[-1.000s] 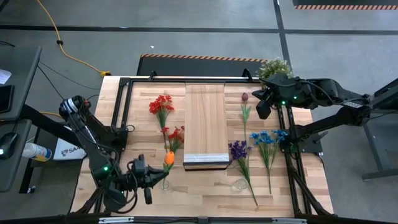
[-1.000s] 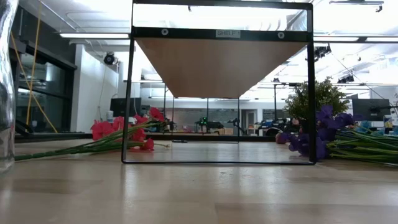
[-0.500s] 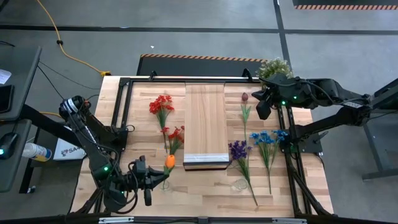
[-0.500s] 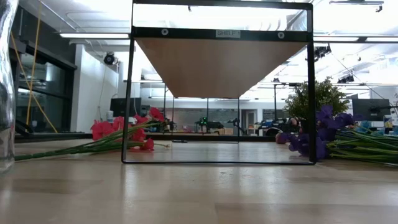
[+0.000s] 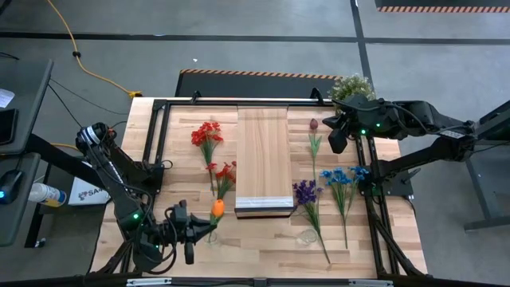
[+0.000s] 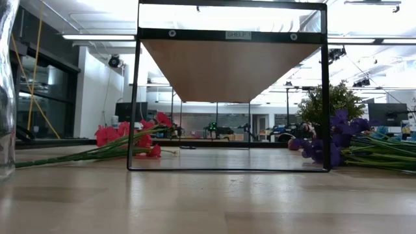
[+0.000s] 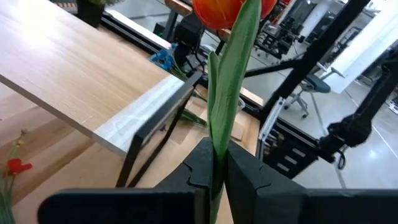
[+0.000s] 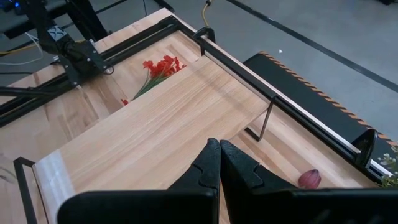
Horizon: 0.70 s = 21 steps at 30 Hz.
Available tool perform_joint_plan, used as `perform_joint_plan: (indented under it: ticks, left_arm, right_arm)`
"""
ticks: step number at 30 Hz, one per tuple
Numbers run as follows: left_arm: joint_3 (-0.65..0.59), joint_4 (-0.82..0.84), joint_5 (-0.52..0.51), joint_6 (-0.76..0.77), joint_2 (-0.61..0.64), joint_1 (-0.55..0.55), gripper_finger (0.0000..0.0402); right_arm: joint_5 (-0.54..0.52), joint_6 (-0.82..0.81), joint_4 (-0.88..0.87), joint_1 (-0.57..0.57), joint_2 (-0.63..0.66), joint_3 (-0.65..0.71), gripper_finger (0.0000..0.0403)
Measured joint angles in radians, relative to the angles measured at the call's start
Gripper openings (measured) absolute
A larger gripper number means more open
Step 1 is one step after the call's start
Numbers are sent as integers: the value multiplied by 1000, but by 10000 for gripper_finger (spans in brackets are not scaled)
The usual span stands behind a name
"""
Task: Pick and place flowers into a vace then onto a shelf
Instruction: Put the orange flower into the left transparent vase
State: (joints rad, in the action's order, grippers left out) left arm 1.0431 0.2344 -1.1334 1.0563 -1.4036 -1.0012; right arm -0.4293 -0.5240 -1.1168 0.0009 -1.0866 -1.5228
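Two dark robot arms work at the wooden desk [image 5: 263,247]. The left gripper [image 5: 209,227] is near the front left corner, and its jaws pinch the green stem of an orange tulip [image 7: 225,12]. A clear glass vase [image 6: 6,91] stands at the front left of the desk, close to that gripper. The shelf [image 5: 264,159] sits in the middle of the desk on a thin black frame. Red flowers [image 5: 207,134] lie on the desk left of the shelf. Purple flowers [image 5: 305,192], blue flowers [image 5: 343,177] and one dark maroon bud [image 5: 314,125] lie on the right. The right gripper [image 5: 336,143] hangs over the far right side, near a bushy potted plant [image 5: 351,85]. Its jaws are pressed together and hold nothing.
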Motion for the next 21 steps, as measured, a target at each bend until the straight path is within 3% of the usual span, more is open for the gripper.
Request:
perform_joint_plan:
  ticks: [21]
  left_arm:
    - [0,-2,73,57,0,0,69]
  right_arm:
    - [18,7,0,0,0,0,0]
